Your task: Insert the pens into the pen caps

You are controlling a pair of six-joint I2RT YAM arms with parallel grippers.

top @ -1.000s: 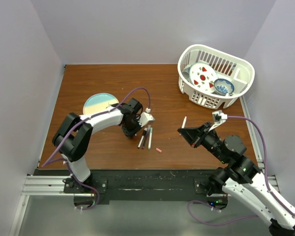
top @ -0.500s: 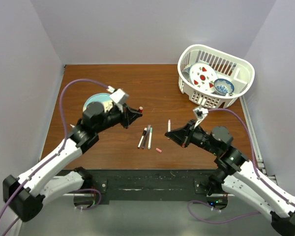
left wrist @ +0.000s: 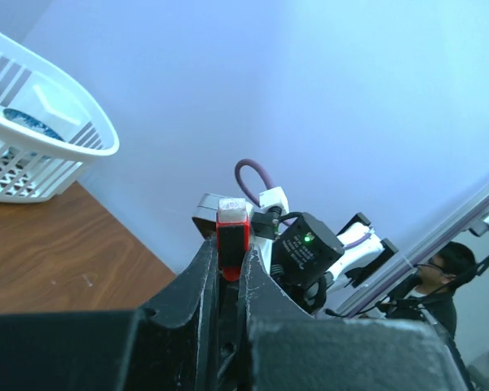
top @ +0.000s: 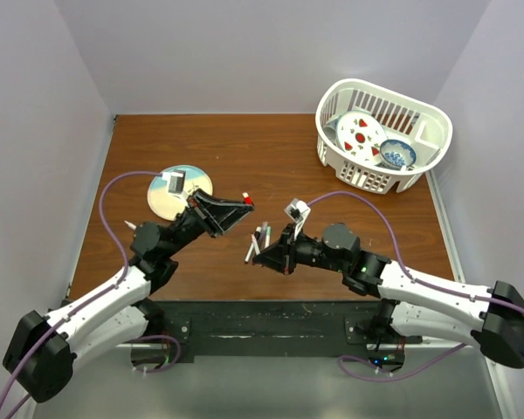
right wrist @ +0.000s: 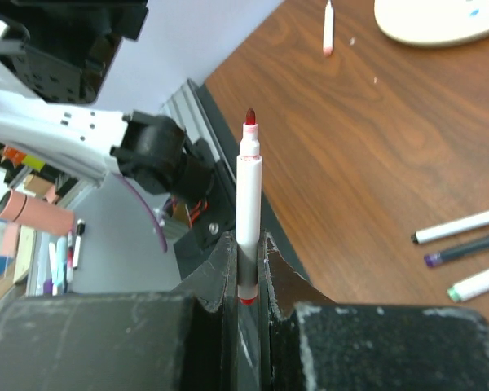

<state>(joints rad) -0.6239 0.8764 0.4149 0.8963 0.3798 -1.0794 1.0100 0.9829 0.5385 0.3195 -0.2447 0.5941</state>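
Left wrist view: the left gripper (left wrist: 228, 273) was clamped on a red cap (left wrist: 232, 238). The cap's free end stood out past the fingertips and faced the right arm (left wrist: 306, 248) beyond.

Right wrist view: the right gripper (right wrist: 246, 265) was clamped low on the barrel of a red-tipped pen (right wrist: 248, 191). The pen's long axis ran in line with the fingers, with the bare tip leading and pointed towards the left arm (right wrist: 155, 155).

Top external view: cap and pen tip both hung clear of the table (top: 157, 148) near its middle, close to each other but apart. The cap lay to the far side of the pen tip, and the two axes did not appear to be in line. Mating would probably call for turning one wrist until tip and cap faced along one line, then closing the gap. Three more pens (right wrist: 460, 226) lay side by side on the table just beside the right gripper.
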